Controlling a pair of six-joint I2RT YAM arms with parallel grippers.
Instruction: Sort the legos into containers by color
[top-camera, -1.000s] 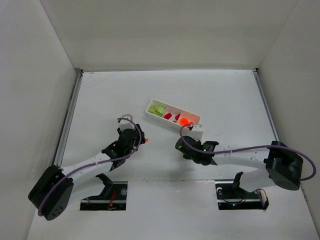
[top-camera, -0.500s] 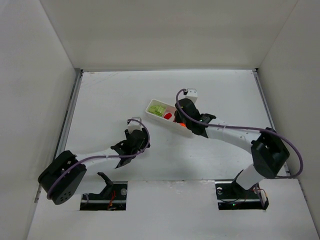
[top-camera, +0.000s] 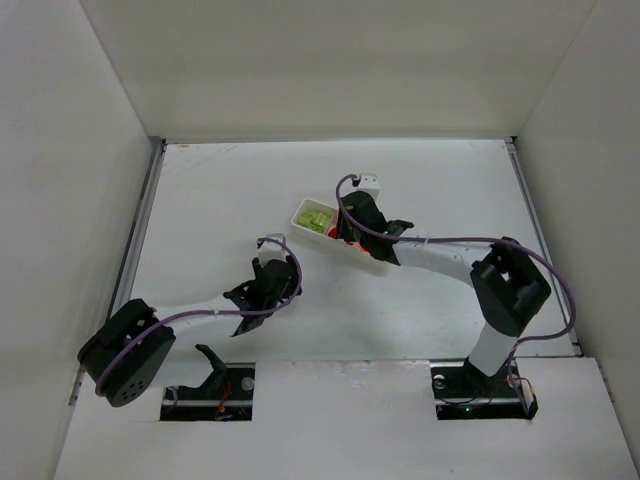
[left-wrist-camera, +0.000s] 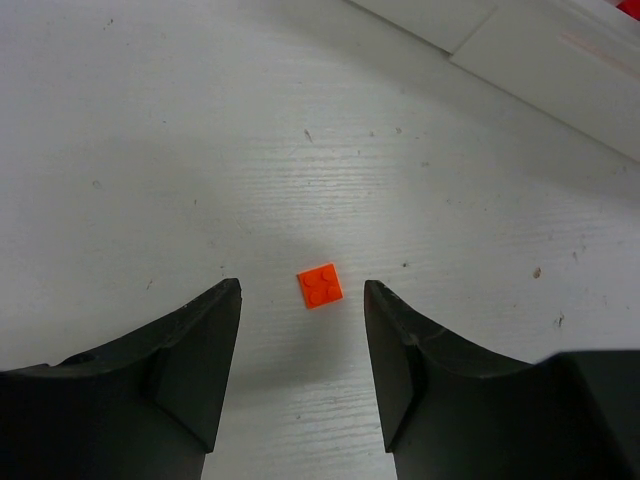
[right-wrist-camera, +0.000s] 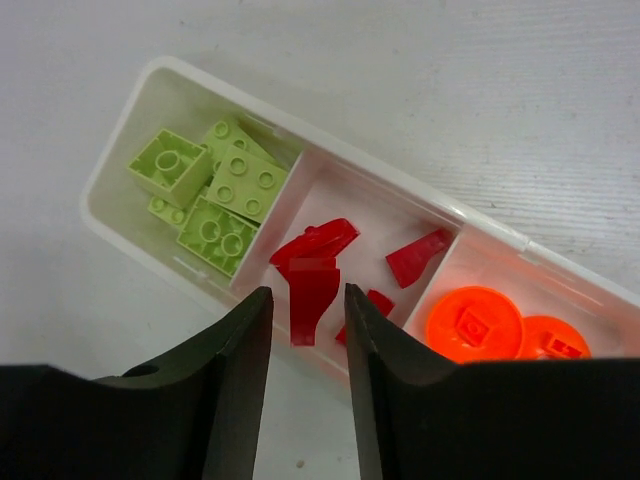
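Observation:
In the left wrist view a small orange square lego lies flat on the table. My left gripper is open, and the orange lego sits just ahead of the gap without touching either finger. In the right wrist view the white tray holds pale green blocks, red pieces and orange round pieces in its three containers. My right gripper is open above the middle container. A blurred red lego hangs loose between its tips. In the top view the right gripper covers most of the tray.
White walls close in the table on three sides. A metal rail runs along the left edge. The left arm lies low across the near left, and the right arm reaches diagonally from its base to the tray.
The right arm swung from in front of the tray to above it, and its jaws opened off the red lego. The left gripper shifted slightly right over the orange lego.

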